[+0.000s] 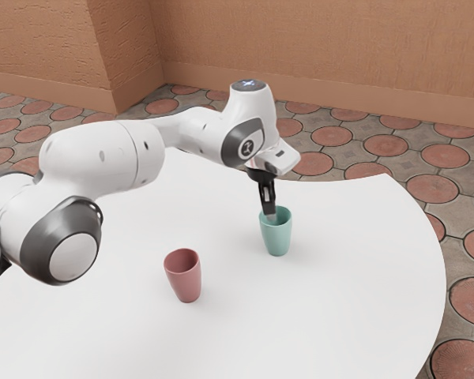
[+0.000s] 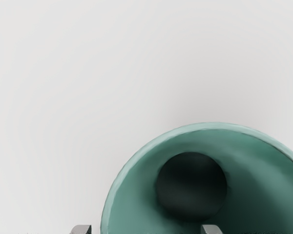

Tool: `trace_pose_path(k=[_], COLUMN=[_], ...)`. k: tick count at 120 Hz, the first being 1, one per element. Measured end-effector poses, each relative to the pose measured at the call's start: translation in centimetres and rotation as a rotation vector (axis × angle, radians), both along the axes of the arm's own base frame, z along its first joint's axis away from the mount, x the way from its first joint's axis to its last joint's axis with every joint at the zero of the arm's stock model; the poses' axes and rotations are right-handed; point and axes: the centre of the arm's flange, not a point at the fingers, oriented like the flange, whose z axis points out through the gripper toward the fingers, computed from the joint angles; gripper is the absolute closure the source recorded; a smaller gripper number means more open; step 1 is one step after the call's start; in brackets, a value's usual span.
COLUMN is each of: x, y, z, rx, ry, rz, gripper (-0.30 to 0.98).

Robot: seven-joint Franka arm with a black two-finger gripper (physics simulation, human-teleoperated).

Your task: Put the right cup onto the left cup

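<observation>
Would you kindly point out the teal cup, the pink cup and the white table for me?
Teal cup (image 1: 277, 239): exterior view, outer wall.
Pink cup (image 1: 186, 281): exterior view, outer wall.
White table (image 1: 340, 308): exterior view, bare part of its top.

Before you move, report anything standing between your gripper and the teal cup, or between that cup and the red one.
Nothing visible stands in the way. The gripper is right at the teal cup, and from there to the red cup runs plain white tabletop.
</observation>
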Motion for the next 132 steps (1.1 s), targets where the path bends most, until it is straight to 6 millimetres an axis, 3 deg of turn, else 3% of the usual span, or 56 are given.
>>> trace_pose_path(k=[26,40,70,90,105,132], x=[0.1,0.2,0.1,-0.9,-2.8,-5.7], y=[0.2,1.0,1.6,2.4,4.2,6.3], z=[-0.6,-1.8,-1.0,3.6,7.3,10.4], rx=[-0.040,-0.071,-0.077,-0.086,-0.086,-0.051], ry=[0.015,0.036,0.052,0.045,0.050,0.075], rz=[0.036,0.073,0.105,0.127,0.154,0.181], gripper=[0.70,0.75,0.77,0.78,0.79,0.79])
